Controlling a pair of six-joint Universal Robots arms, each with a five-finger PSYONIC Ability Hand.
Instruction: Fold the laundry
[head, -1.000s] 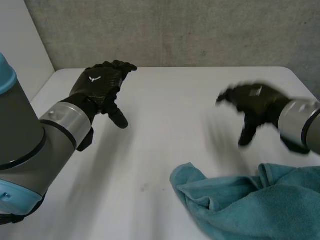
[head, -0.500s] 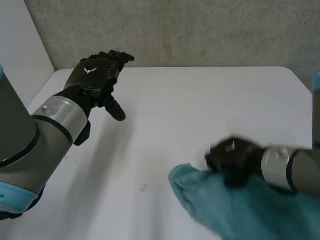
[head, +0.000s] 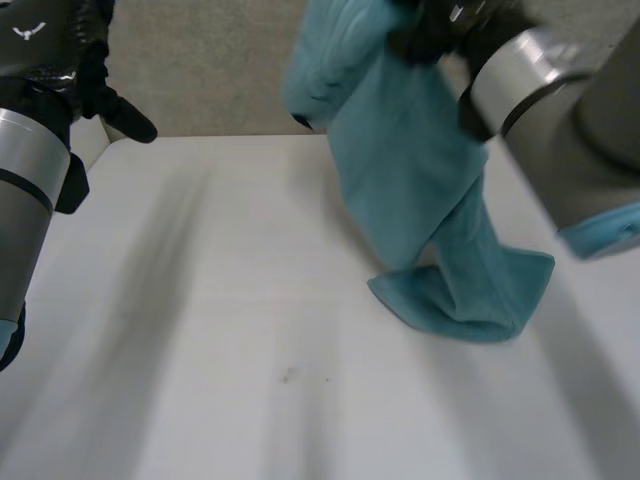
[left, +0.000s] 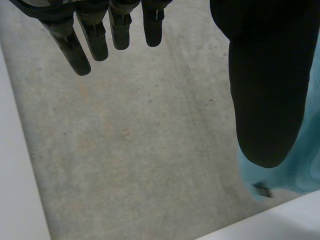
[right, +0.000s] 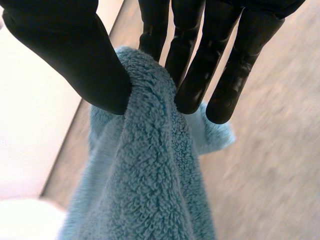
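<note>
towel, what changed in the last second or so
The right robot hand dropped from above the table onto the teal towel, pinched it between thumb and fingers and lifted it high. The towel now hangs from that hand, and its lower end seems to rest on the white table. The left robot hand also rose. It stayed open, holding nothing.

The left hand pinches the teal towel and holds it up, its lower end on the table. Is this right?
No: the right hand pinches the teal towel and holds it up, lower end on the table; the right wrist view shows it.
</note>
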